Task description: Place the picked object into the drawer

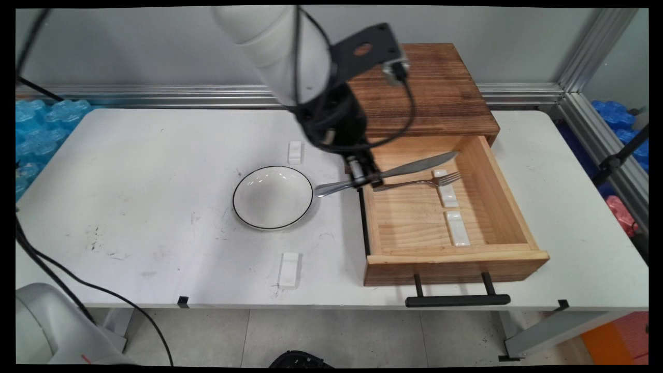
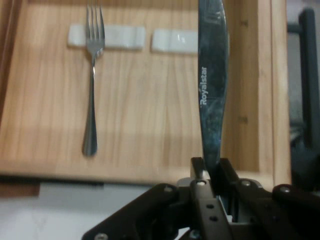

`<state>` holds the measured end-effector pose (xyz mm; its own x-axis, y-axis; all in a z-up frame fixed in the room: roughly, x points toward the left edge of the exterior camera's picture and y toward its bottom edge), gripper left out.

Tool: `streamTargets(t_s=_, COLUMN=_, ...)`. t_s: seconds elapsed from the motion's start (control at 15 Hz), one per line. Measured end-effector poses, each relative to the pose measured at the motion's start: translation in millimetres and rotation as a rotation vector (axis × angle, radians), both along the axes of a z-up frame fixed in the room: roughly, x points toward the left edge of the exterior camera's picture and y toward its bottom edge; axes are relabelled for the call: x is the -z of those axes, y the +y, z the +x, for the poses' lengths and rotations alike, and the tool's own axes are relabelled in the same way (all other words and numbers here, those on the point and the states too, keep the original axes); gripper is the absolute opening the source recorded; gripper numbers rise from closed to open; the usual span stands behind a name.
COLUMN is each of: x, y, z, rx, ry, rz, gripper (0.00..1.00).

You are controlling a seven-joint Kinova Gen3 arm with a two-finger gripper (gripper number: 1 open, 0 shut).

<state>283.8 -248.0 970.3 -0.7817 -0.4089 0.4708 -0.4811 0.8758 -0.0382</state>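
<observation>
Hand view shows the gripper (image 2: 212,175) closed on a table knife (image 2: 212,85), with the blade marked "Royalstar" reaching out over the open wooden drawer (image 2: 150,120). Main view shows the same knife (image 1: 386,173) held nearly level above the left wall of the drawer (image 1: 456,256), handle end toward the white bowl (image 1: 273,197). Inside the drawer a fork (image 1: 419,182) lies with its tines on a white cutlery rest (image 1: 446,189); a second rest (image 1: 458,228) lies just beside it. Two more white rests (image 1: 289,269) sit on the table (image 1: 145,207).
</observation>
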Motion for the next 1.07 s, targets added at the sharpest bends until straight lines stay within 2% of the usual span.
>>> streamTargets(t_s=0.33, x=16.1, y=-18.8, z=-41.3, rx=0.005, ry=-0.005, rz=-0.016, gripper=0.0)
streamTargets(t_s=0.67, x=44.7, y=-35.8, z=-84.0, rx=0.014, ry=-0.031, rz=-0.027, gripper=0.0)
streamTargets(t_s=1.07, x=75.8, y=-44.3, z=-113.5, rx=0.024, ry=-0.053, rz=-0.024, gripper=0.0)
